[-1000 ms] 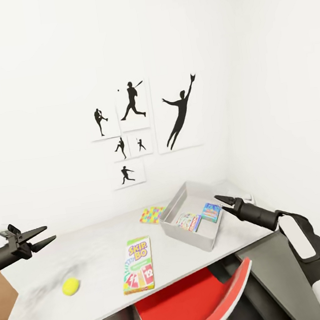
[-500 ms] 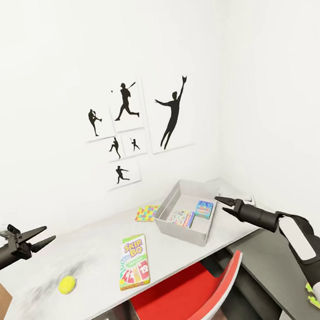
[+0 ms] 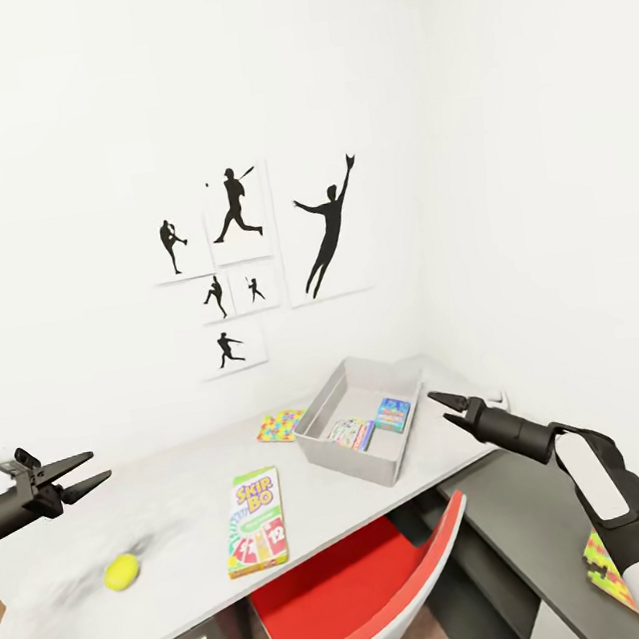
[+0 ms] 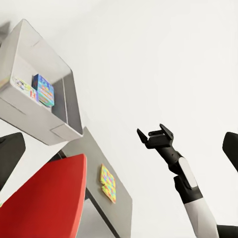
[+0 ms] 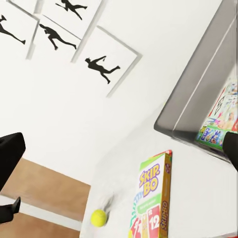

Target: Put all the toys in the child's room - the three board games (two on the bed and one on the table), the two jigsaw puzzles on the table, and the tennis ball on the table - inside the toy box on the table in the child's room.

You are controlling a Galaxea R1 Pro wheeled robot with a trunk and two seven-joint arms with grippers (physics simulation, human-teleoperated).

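The grey toy box (image 3: 350, 459) stands on the table (image 3: 162, 502) at the back right, with two board games (image 3: 352, 433) (image 3: 392, 414) lying inside. The SKIP BO game (image 3: 255, 520) lies flat near the table's front edge, and the tennis ball (image 3: 122, 571) rests to its left. One jigsaw puzzle (image 3: 281, 425) lies by the wall, left of the box. A second puzzle (image 3: 607, 572) lies on a dark grey surface right of the table. My left gripper (image 3: 92, 468) hangs open above the table's left end. My right gripper (image 3: 438, 405) is open just right of the box.
A red chair (image 3: 365, 586) is tucked under the table below the SKIP BO game. Baseball-player prints (image 3: 241, 259) hang on the white wall behind. A white wall closes the right side. In the left wrist view the second puzzle (image 4: 108, 183) sits beside the chair (image 4: 44, 198).
The camera has moved, so the table and prints have slid left in the picture and the second puzzle has come into view at the lower right. Both grippers keep their pose.
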